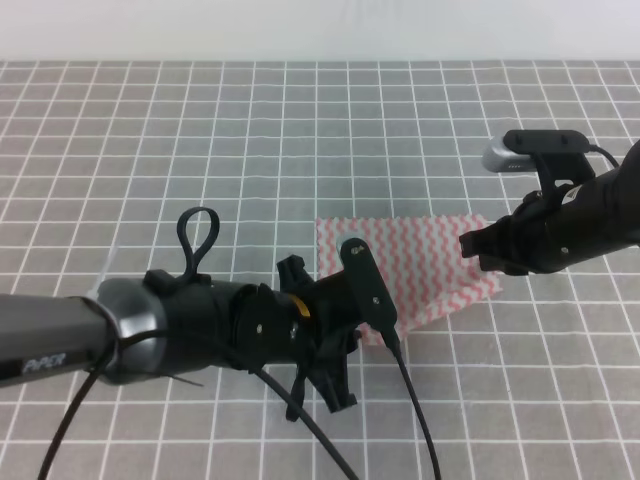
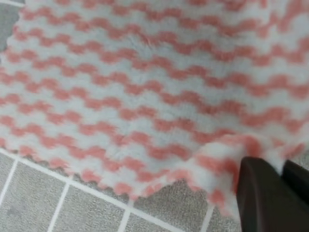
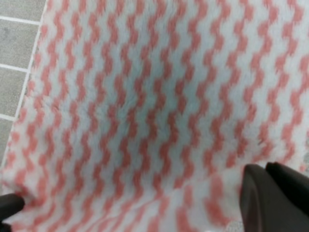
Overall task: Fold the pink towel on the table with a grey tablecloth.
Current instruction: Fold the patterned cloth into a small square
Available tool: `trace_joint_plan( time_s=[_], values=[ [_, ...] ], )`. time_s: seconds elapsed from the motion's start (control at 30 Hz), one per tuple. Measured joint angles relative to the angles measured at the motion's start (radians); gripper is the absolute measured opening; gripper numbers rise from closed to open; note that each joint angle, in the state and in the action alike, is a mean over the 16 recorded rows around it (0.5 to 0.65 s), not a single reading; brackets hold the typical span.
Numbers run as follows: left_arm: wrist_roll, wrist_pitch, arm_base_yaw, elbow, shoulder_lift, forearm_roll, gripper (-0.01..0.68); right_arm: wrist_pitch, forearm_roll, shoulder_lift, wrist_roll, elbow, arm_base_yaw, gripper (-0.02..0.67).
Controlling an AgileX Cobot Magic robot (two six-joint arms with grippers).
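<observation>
**Grey grid, pink towel pinched at both ends**

Grey tablecloth table [image 1: 200, 150] spreads beneath me. Pink towel [image 1: 420, 265] lies right of centre. My left claw [image 1: 375, 330] is clamped on its 7 o'clock corner, my right claw [image 1: 478, 250] on its 3 o'clock edge.

Robot test bench, lab-like; grid-lined grey tablecloth [image 1: 200, 130], plain white wall [image 1: 300, 25] behind

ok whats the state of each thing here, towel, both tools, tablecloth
pink towel: spread on the cloth, not yet folded, near edge lifted at both ends
left tool: at the towel's near edge, fingers close together with the cloth bunched against them
right tool: at the towel's edge, cloth puckered at its fingers
grey tablecloth: flat, white grid showing
</observation>
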Motion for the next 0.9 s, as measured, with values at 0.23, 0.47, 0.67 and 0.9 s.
trace_joint_plan(
  time_s=[0.23,0.47,0.67,0.9],
  values=[
    [0.000,0.002,0.016,-0.008,-0.001,0.000,-0.002,0.000,-0.002,-0.002,0.000,0.000,0.000,-0.017],
    [0.002,-0.003,0.037,-0.011,-0.002,0.000,-0.002,0.001,-0.004,-0.002,0.000,0.000,0.000,-0.017],
    [0.003,-0.007,0.047,-0.029,-0.001,0.000,-0.002,0.005,-0.008,0.002,0.000,0.000,0.000,-0.017],
    [0.003,0.004,0.047,-0.066,0.024,0.000,-0.002,0.013,-0.017,0.010,0.000,0.000,0.000,-0.017]
  ],
)
